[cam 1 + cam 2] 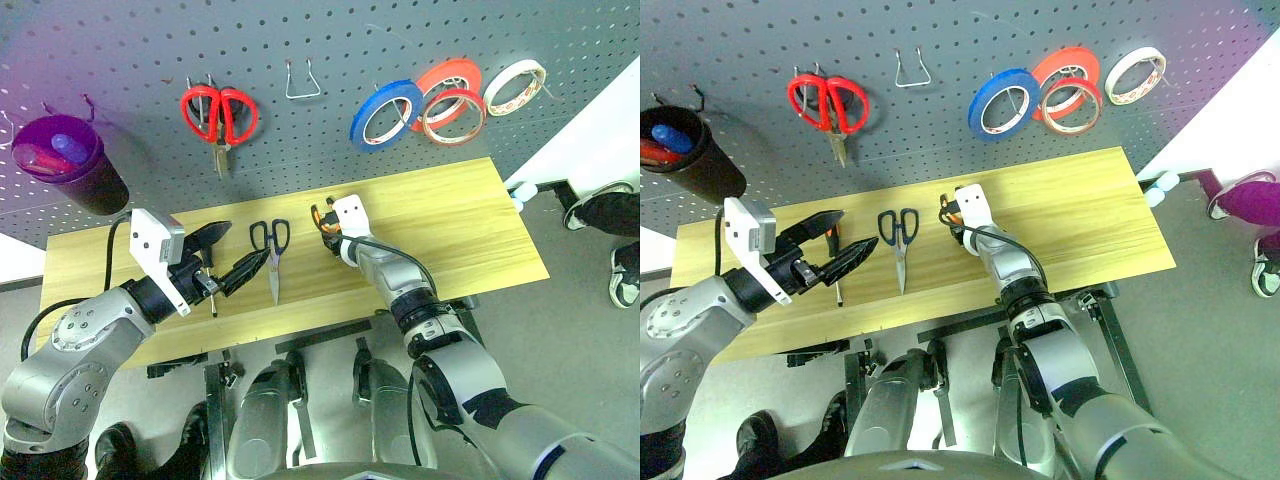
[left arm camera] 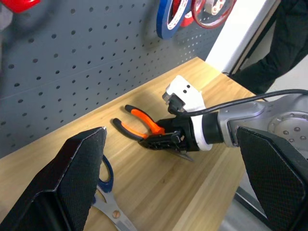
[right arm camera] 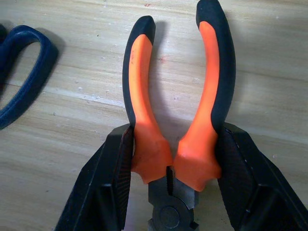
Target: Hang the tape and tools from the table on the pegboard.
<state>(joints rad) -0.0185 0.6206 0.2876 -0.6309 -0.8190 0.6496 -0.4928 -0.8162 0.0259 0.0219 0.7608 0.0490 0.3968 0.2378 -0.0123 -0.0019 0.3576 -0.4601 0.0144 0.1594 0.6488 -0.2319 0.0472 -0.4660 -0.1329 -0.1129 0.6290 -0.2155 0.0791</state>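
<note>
Orange-and-black pliers (image 3: 175, 120) flat on the wooden table (image 1: 470, 220), right gripper (image 3: 173, 168) clamped on both handles near the pivot, left gripper (image 1: 835, 250) spread wide with nothing in it, hovering near the dark-handled scissors (image 1: 271, 250), pale-red tape (image 1: 453, 115) hanging on the pegboard (image 1: 130, 60).

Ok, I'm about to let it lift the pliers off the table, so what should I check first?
1. Right gripper fingers on both orange handles of the pliers: ok.
2. Pliers flat on the table: ok.
3. Scissors clear of the grip: ok.
4. Left gripper open, away from the pliers: ok.
5. Free hook on the pegboard: ok.
6. Grip firm enough: cannot tell.
</note>
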